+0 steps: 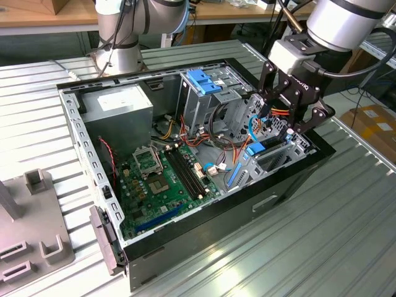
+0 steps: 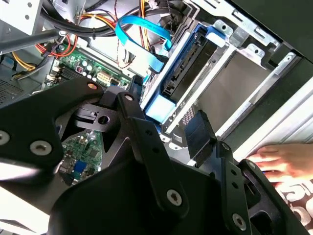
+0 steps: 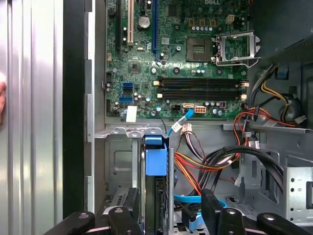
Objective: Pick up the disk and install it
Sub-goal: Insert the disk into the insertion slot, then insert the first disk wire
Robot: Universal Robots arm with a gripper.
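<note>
One open computer case (image 1: 204, 226) on ribbed tabletop (image 1: 309, 247). We note, from exterior view's left: power-supply box (image 1: 117, 105), motherboard (image 1: 158, 179), blue-topped drive cage (image 1: 203, 83). Disk (image 3: 156, 164) stands on edge in bay at right end. Claw (image 1: 286, 127) just above disk, fingers (image 3: 212, 208) apart, nothing clamped. Person's hand (image 2: 286, 161) outside case wall.

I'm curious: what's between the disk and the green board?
In the first wrist view, a grey metal crossbar lies between the disk and the green board.
</note>
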